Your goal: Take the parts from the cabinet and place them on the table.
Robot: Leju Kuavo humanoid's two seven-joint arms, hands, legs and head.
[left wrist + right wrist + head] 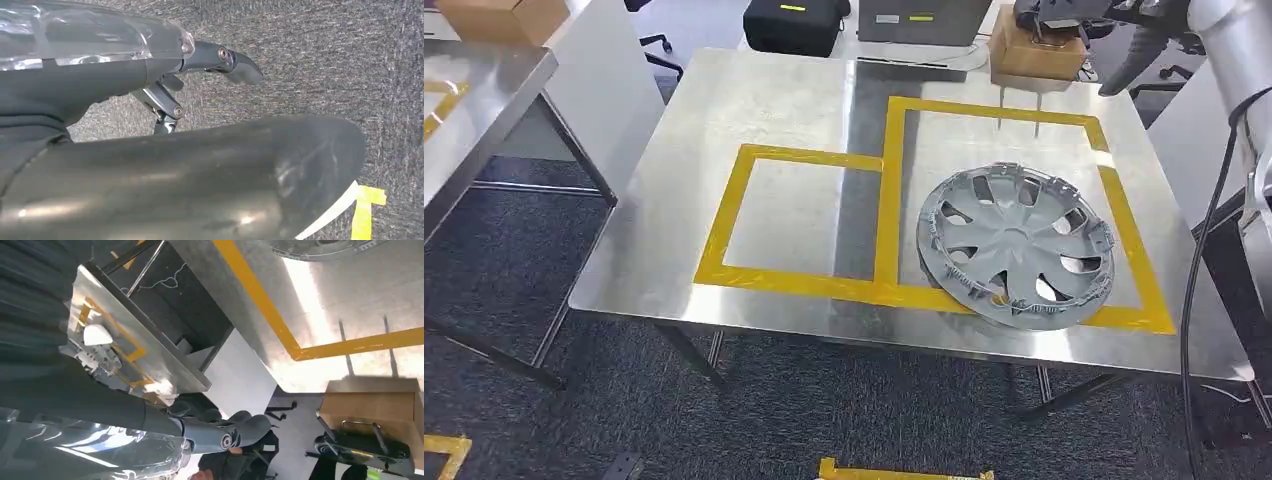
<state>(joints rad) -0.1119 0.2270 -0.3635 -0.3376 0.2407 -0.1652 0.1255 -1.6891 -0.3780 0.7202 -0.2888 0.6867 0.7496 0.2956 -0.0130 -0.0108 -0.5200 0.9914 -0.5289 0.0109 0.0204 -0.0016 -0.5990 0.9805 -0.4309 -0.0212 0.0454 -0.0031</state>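
A grey wheel cover (1016,246) lies flat on the steel table (774,110), inside the right yellow-taped rectangle (999,108), with its front rim over the tape. Its rim (320,247) also edges the right wrist view. My right hand (1128,58) is raised above the table's far right corner, well clear of the cover. Its fingers (239,433) are stretched out with nothing in them. My left hand (165,85) hangs over the carpet, its fingers (240,67) apart and holding nothing.
A smaller taped rectangle (790,218) on the table's left half is bare. A cardboard box (1034,50) with a dark device on it stands at the far edge, beside a black case (792,24). Another steel table (469,100) stands to the left.
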